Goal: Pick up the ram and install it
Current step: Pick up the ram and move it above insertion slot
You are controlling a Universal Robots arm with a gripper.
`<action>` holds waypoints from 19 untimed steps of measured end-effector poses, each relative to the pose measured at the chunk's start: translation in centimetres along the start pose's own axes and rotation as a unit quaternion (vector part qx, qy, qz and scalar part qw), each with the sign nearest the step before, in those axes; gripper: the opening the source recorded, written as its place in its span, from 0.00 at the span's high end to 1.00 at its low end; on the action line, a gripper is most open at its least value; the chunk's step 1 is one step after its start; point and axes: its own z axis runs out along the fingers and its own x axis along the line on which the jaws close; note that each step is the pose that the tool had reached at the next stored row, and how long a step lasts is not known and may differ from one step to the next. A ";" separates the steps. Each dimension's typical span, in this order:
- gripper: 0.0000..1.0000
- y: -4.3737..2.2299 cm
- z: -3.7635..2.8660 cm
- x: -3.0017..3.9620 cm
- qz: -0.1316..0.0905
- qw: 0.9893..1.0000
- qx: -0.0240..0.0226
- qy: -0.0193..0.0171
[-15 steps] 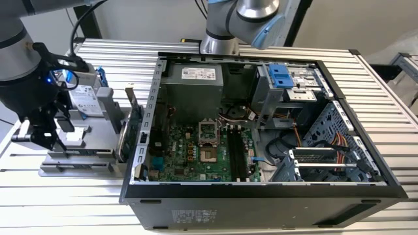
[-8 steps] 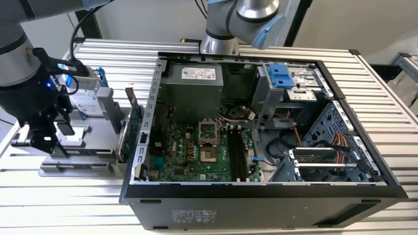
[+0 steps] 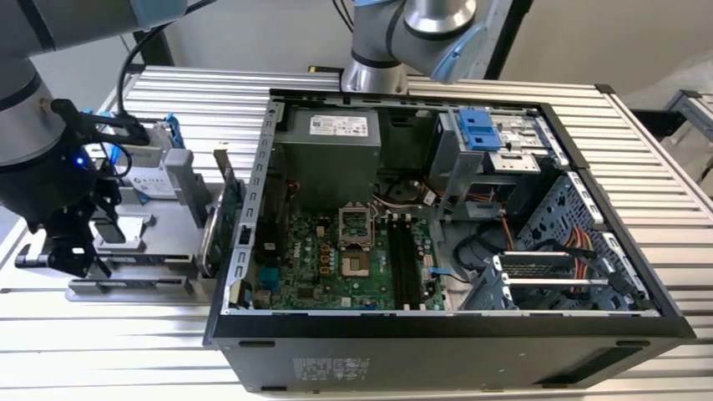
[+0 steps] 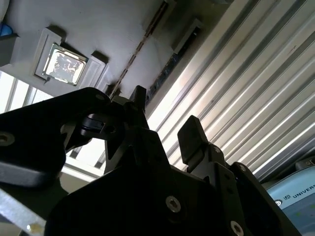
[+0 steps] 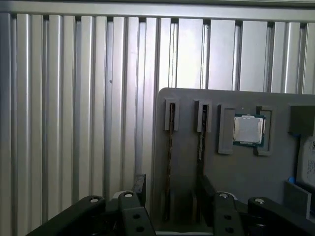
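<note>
Two ram sticks stand on edge in slots of a grey holder point(image 5: 275, 101). In the first wrist view one ram stick point(image 5: 170, 142) runs down between my fingers and the other ram stick point(image 5: 202, 140) lines up with one finger point(image 5: 205, 189). The second wrist view shows a ram stick point(image 4: 167, 69) with dark chips just beyond the fingertips. My gripper point(image 5: 172, 191) point(image 4: 165, 118) is open above the holder, nothing held. In the exterior view the gripper point(image 3: 69, 251) hangs over the holder point(image 3: 145, 280), at the view's left beside the open computer case point(image 3: 446, 322).
A processor chip point(image 5: 248, 129) point(image 4: 64, 64) sits in the holder beside the sticks. A green expansion card point(image 3: 226, 209) and a drive in a blue frame point(image 3: 167, 171) stand on it too. Black memory slots point(image 3: 407, 267) lie on the motherboard. A second arm's base point(image 3: 373, 71) stands behind the case.
</note>
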 end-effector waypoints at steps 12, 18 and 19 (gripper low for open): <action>0.00 0.00 0.30 0.48 0.000 1.000 0.003 -0.025; 0.00 0.01 0.75 0.77 0.000 1.000 0.004 -0.028; 0.00 0.00 0.89 0.78 0.000 1.000 0.004 -0.028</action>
